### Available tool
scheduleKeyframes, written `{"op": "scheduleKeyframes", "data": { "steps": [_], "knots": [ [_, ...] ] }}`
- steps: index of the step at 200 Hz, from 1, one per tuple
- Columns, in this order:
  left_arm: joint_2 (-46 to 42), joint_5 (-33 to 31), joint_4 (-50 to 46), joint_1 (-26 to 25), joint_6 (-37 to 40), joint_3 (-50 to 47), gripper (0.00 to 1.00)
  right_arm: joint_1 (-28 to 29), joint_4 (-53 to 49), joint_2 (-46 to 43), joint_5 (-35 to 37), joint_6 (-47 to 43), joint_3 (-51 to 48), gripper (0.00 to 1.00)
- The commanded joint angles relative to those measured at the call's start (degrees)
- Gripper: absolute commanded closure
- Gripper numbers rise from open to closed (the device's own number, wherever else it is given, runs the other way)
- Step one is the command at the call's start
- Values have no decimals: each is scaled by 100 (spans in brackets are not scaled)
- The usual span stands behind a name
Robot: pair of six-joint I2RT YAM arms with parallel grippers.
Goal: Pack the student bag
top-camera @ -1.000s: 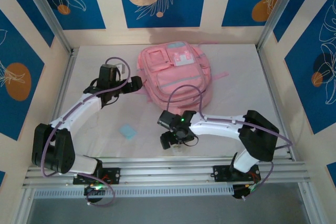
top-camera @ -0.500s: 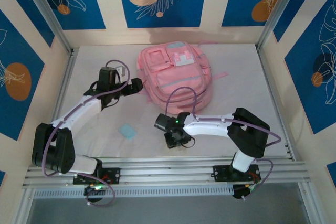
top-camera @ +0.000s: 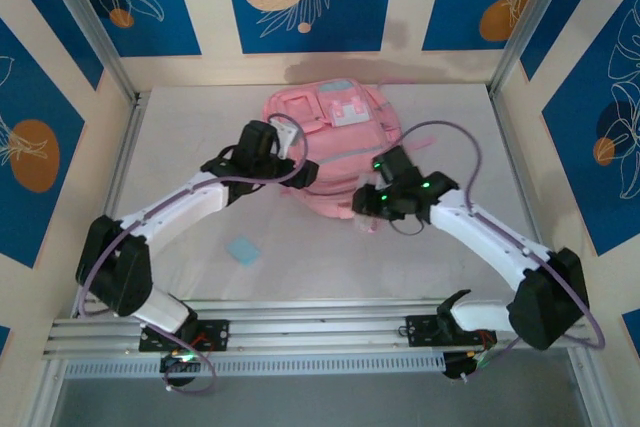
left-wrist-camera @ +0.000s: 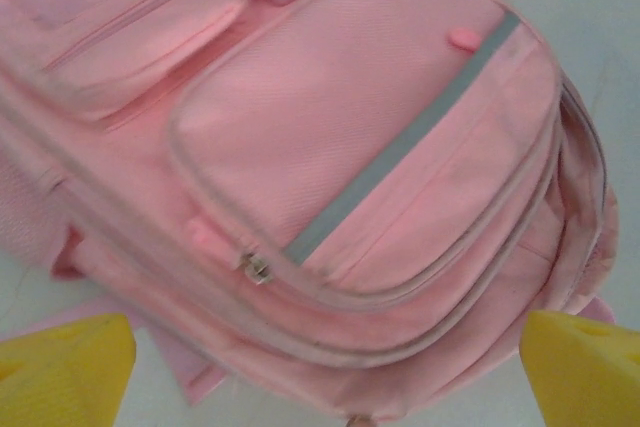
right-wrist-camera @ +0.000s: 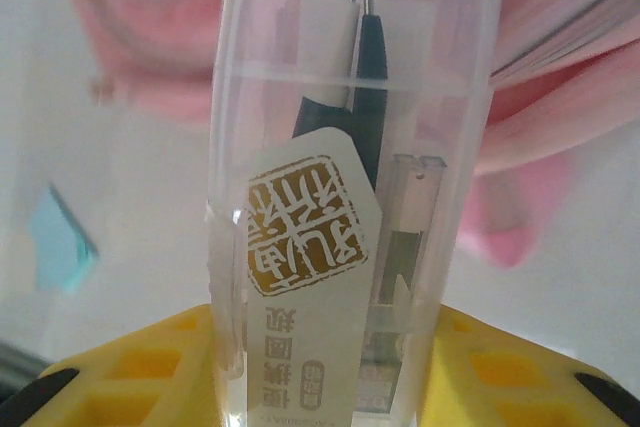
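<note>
The bag (top-camera: 345,152) lies flat on the bench (top-camera: 170,127), toward the far end, with its pockets facing up. The left end effector (top-camera: 306,175) hangs over the bag's near-left part. Its fingers stand wide apart. In the left wrist view the yellow fingertips (left-wrist-camera: 65,372) sit at the two bottom corners, and the bag's front pocket, grey strip and zip pulls lie between them. Whether they touch the fabric cannot be told.

The right end effector (top-camera: 363,213) is at the bag's near edge, clamped on a clear case (right-wrist-camera: 350,147). In the right wrist view the case stands upright between the yellow fingers (right-wrist-camera: 150,367). It carries a label (right-wrist-camera: 305,237) with a gold seal, and a dark tool (right-wrist-camera: 368,57) with a metal tip is inside. Blurred pink bag fabric shows behind the case.

A small blue pad (top-camera: 242,249) lies on the bench to the near left of the bag, well apart from it.
</note>
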Motion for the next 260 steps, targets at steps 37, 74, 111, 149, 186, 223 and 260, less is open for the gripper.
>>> {"op": "scheduleKeyframes", "data": {
  "steps": [37,74,111,149,186,223,260],
  "knots": [
    [1339,-386,-662,-626,1219,1262,10,-2261,596,-733,-1031,-113,-361,59],
    [1921,-524,-951,-877,1661,1749,19,-3041,839,-1010,-1448,4,-533,59],
    [2268,-322,-1301,-944,1873,2083,23,-3226,854,-1141,-1576,17,-641,60],
    [2561,-852,-1337,-981,2130,2212,25,-3227,949,-1132,-1652,81,-746,60],
    [2864,-1144,-1459,-979,2413,2517,54,-3226,1066,-1115,-1755,166,-777,60],
    [2695,-893,-1561,-985,2328,2607,100,-3171,1228,-1065,-1899,283,-821,61],
    [2125,-318,-1590,-897,1757,2730,100,-2873,1427,-851,-1890,436,-815,62]
  ]
}}
